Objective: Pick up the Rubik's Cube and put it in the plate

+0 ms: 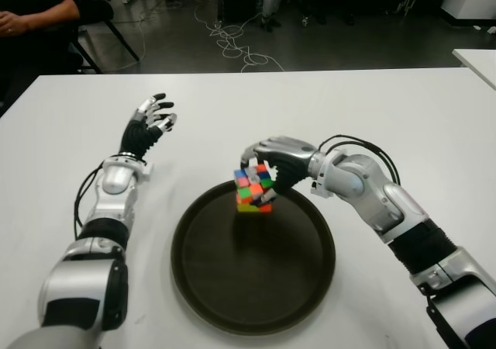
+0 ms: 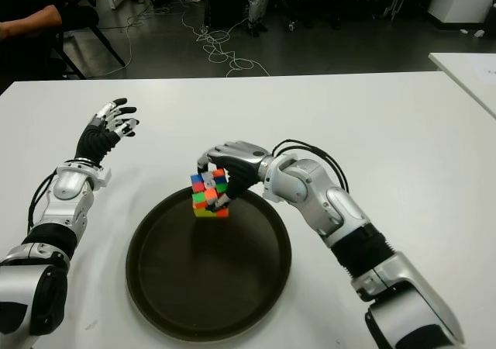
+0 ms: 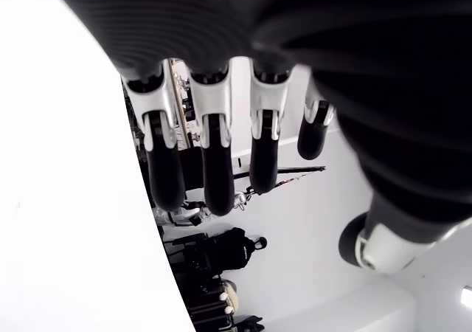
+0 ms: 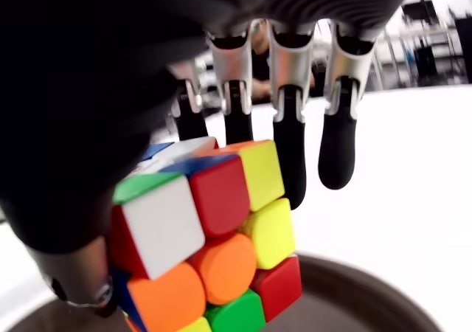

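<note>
From the head camera I see the right hand (image 1: pixel 267 165) over the far rim of the plate (image 1: pixel 302 275), curled over the cube (image 1: pixel 253 188) from above. The cube is held tilted, its lower edge about level, above the plate's far edge. I cannot tell from the eye views whether its lower edge touches the plate floor. In the right wrist view the fingers (image 4: pixel 290 151) reach down behind the cube's far side and the thumb (image 4: pixel 74 273) presses its near side, so the grip is a pinch between thumb and fingers. One finger on the outer side hangs clear of the cube. The plate's dark rim shows just below the cube in that view.

The plate is round, dark and shallow, and sits on the white table (image 1: pixel 372 108) in front of me, near the table's front edge. Nothing else lies in it.

The left hand (image 1: pixel 151 120) shows to the left of the plate, well apart from it, with the fingers extended and slightly spread, holding nothing. Its wrist view confirms four straight fingers with gaps between them. That hand is raised off the table.

A person's arm (image 1: pixel 35 17) shows at the far left, beyond the table.
</note>
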Available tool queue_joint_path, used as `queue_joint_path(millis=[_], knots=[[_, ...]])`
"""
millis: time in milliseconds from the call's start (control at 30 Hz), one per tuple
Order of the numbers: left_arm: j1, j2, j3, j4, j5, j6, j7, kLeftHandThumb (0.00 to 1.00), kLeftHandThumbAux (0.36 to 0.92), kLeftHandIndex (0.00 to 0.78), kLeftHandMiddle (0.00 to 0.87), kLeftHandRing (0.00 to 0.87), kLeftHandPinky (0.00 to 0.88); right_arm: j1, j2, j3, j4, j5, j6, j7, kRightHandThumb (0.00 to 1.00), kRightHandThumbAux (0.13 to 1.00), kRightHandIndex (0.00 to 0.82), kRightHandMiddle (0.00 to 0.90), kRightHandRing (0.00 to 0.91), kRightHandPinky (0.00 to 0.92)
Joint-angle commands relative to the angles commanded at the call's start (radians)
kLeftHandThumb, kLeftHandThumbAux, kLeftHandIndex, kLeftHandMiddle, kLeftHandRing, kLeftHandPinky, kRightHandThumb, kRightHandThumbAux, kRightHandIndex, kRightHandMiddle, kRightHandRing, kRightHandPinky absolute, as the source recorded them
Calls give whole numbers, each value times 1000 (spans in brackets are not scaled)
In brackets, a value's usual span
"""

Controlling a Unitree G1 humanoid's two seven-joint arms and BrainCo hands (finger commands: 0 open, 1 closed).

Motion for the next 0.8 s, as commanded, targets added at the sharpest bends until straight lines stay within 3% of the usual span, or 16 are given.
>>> queue_joint_path(millis=[133, 167, 233, 267, 367, 533, 800], knots=[[-2, -1, 2, 4, -1, 1, 1, 186, 633, 139, 226, 270, 324, -5, 2, -2, 16, -3, -18, -23, 674, 743, 397, 161, 112, 85], [-2, -2, 3, 4, -2, 0, 1, 185, 631, 138, 226, 269, 326, -5, 1, -2, 16, -4, -20, -25, 570, 762, 336, 143, 93, 68], [-2, -2, 4, 4, -3, -2, -2, 184, 625, 136, 226, 268, 330, -7, -3, 2, 14, -4, -17, -13, 245, 816, 179, 87, 41, 28], [-2, -2, 5, 3, -3, -2, -3, 183, 622, 137, 224, 267, 326, -8, -5, 4, 14, -5, -15, -6, 156, 818, 127, 56, 26, 17], [-2, -2, 4, 2, -2, -3, -5, 181, 618, 138, 224, 265, 320, -13, -9, 11, 14, -6, -7, 16, 51, 812, 57, 18, 8, 5], [-2, -1, 2, 2, 3, -4, -1, 179, 621, 140, 224, 263, 318, -31, -20, 25, 10, 1, 24, 105, 8, 776, 10, 3, 1, 0], [-4, -1, 5, 5, 0, -2, -1, 180, 628, 139, 221, 265, 324, -36, -14, 16, 9, 9, 38, 144, 0, 736, 0, 0, 0, 0]])
